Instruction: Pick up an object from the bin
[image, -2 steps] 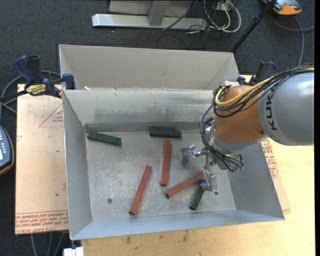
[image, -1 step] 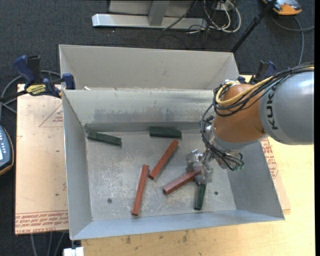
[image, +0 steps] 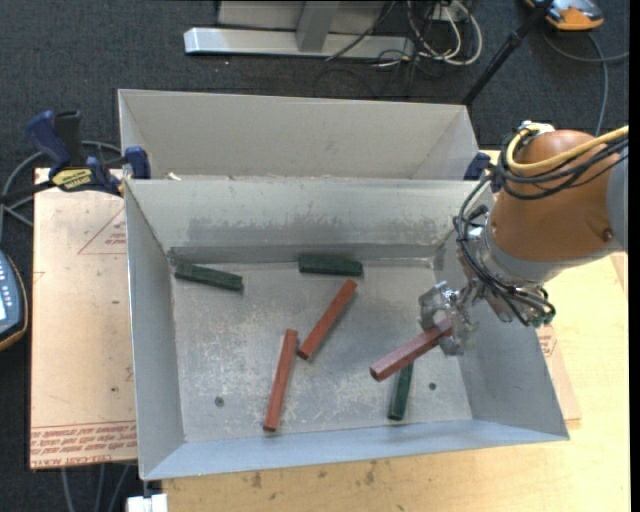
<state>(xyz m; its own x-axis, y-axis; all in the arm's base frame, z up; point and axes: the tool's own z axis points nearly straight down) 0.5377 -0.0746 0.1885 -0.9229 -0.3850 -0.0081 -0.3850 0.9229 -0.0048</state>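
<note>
Gripper (image: 447, 328) pinching upper end of red-brown stick (image: 403, 356) (tip hidden in grasp); dark green stick (image: 400, 393) just below.

Bin (image: 150, 330): dull grey metal, floor scuffed paler.
Red-brown, plain: left red-brown stick (image: 281, 380), middle red-brown stick (image: 327, 319), right red-brown stick (image: 405, 355).
Dark green, plain: far-left green stick (image: 208, 277), far-middle green stick (image: 330, 265), near-right green stick (image: 400, 392).
Pincer (image: 445, 325): silver-grey.
Arm cover (image: 545, 200): orange.
</note>
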